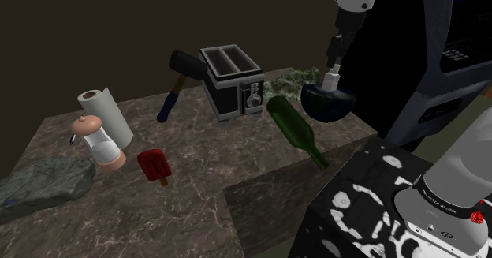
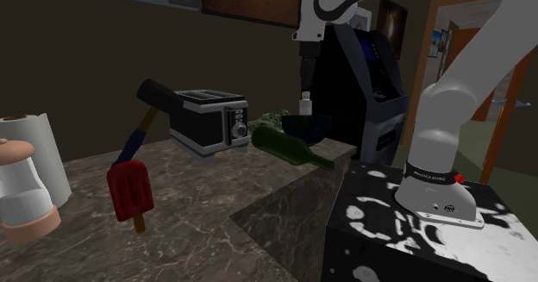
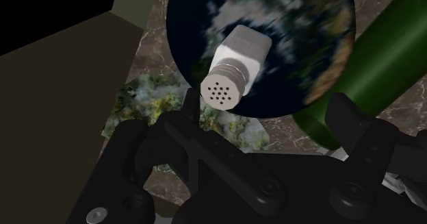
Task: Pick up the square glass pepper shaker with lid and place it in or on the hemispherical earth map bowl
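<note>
The pepper shaker (image 1: pixel 330 78) is a small pale square bottle with a round perforated lid (image 3: pixel 222 91). It stands in the dark earth map bowl (image 1: pixel 326 104), with its top above the rim. In the wrist view the shaker (image 3: pixel 236 59) leans a little, its lid pointing back at the hand, over the blue and green inside of the bowl (image 3: pixel 308 44). My gripper (image 1: pixel 334 57) hangs straight above it, open. Its fingers (image 3: pixel 188 109) stand wide apart and touch nothing. From the second exterior view the shaker (image 2: pixel 304 99) sits in the bowl (image 2: pixel 308 128) below the gripper (image 2: pixel 305 73).
A green bottle (image 1: pixel 296 127) lies against the bowl's near side. A black toaster (image 1: pixel 233 83) and a hammer (image 1: pixel 177 76) stand to the shoulder view's left, a mossy clump (image 3: pixel 154 106) behind the bowl. Paper towel roll (image 1: pixel 106 110), white grinder (image 1: pixel 99 142), red popsicle (image 1: pixel 154 166) and rock (image 1: pixel 43 187) lie further left.
</note>
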